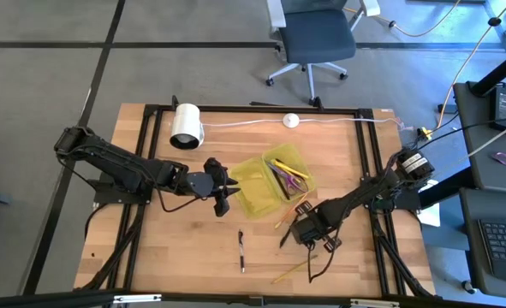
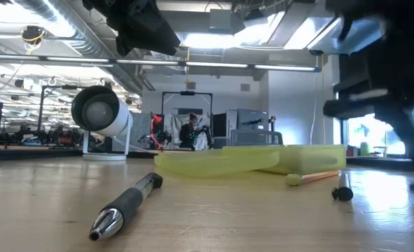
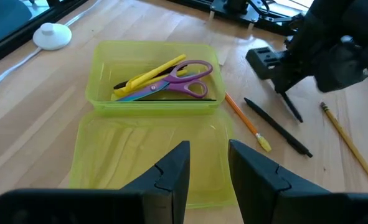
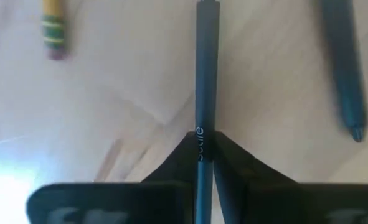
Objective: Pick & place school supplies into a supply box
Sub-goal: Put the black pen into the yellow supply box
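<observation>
Just above the wood beside the supply box (image 1: 274, 180), my right gripper (image 4: 203, 144) is clamped tight on a thin black pen (image 4: 206, 74), fingers pinched against its barrel from both sides, pen held just off the table (image 1: 193, 257). Another dark pen (image 4: 345, 68) lies just beside it, and a yellow pencil (image 4: 53, 22) with its eraser end showing sits on the other side. From above, right gripper (image 1: 308, 229) is near the box's corner toward the table's front edge. My left gripper (image 3: 205, 165) hovers over the box's flat open lid (image 3: 140, 149), fingers (image 3: 174, 171) a little apart, holding nothing. Box compartment already has purple-handled scissors (image 3: 177, 84) and a yellow pen (image 3: 152, 73) lying in it. An orange pencil (image 3: 246, 121) lies on the table touching or just off the box's side. One more black pen (image 1: 241, 251) lies alone well apart toward the front, and a yellow pencil (image 1: 291, 269) near it. White cylinder lamp (image 1: 186, 126) and white puck (image 1: 291, 121) sit at the far edge.
</observation>
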Available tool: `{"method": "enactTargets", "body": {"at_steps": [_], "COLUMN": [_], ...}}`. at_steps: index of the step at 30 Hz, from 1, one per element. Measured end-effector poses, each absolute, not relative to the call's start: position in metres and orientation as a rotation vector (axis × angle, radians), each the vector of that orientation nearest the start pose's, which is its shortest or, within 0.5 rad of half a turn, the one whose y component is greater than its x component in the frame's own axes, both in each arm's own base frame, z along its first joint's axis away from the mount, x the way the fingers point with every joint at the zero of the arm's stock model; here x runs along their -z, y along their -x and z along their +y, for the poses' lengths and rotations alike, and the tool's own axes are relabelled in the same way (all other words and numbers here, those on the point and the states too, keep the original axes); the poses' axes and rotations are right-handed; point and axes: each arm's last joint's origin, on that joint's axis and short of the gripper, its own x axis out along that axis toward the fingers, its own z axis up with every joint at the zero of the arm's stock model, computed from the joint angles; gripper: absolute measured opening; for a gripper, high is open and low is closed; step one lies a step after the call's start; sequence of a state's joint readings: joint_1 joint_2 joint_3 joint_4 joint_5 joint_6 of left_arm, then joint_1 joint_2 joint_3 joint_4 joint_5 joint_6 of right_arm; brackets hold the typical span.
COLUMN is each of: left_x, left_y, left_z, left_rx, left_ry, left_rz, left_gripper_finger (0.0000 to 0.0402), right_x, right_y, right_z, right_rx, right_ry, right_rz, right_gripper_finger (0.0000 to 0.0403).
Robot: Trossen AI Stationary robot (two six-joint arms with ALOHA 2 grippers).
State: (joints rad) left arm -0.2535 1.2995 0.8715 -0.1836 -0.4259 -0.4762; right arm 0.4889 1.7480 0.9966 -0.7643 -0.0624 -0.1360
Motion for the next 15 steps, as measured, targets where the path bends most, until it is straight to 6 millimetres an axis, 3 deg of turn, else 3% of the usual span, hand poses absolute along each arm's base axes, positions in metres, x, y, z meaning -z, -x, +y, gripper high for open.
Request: {"method": "enactTargets", "body": {"at_steps": [9, 15], "left_x": [-0.257, -0.257], "left_y": [-0.268, -0.268], "left_z": [-0.057, -0.057], "left_rx": [-0.299, -0.300], "left_ry": [0.258, 0.258], "left_rz": [0.522, 0.522], "left_gripper_finger": [0.0102, 0.0102], "right_x": [-0.191, -0.214], "right_y": [-0.243, -0.250], "right_z": [0.128, 0.099], "right_rx": [-0.394, -0.076], "right_ry": [0.267, 0.012], "right_rz": [1.389, 1.282], "right_gripper_finger": [0.0037, 0.0043]}}
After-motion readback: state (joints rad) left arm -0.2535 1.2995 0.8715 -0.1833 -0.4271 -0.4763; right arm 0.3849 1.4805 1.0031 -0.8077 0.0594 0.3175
